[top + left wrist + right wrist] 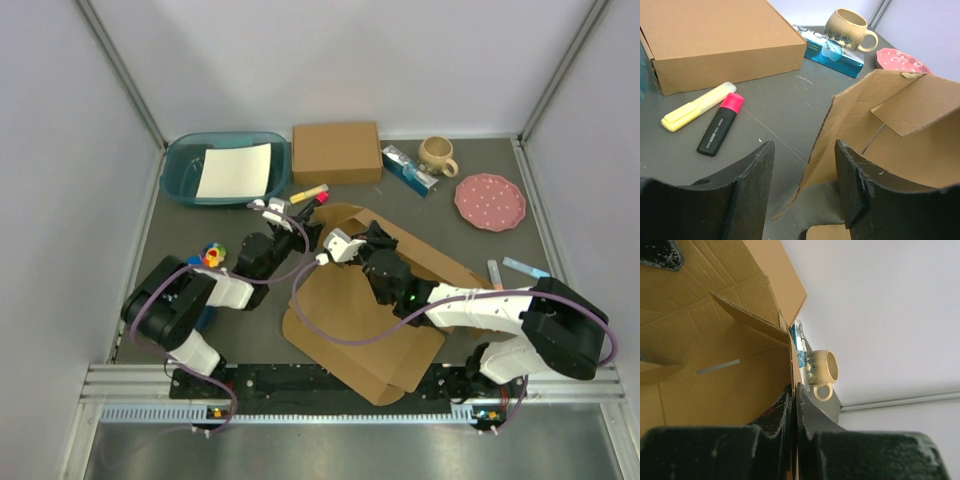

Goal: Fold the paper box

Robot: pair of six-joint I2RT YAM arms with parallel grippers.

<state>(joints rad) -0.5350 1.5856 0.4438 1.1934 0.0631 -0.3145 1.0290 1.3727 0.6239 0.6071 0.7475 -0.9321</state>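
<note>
Left arm reaches from its near-left base up and to the right, forearm low over the desk point(180, 225). Left pincer point(804, 145) is spread, with its fingers point(752, 190) either side of the paper box's left edge and nothing clamped.

Right arm stretches from the near-right base leftward across the sheet, wrist rolled on its side. Right pincer point(794, 390) is pressed together, pinching a thin raised edge of the paper box point(360, 340).

The paper box lies mid-desk between both arms, mostly flat and unfolded. Its long axis runs roughly far to near and slants toward the near right. The near end hangs at the desk's front edge. The far part is lifted into a standing wall, with one flap bent inward.

Teal basin point(190, 170) at far left holds a white paper sheet point(235, 170). Closed cardboard box point(337, 152) sits just right of it. A mug point(437, 155) is far right, with a blue packet point(410, 170) between box and mug.
</note>
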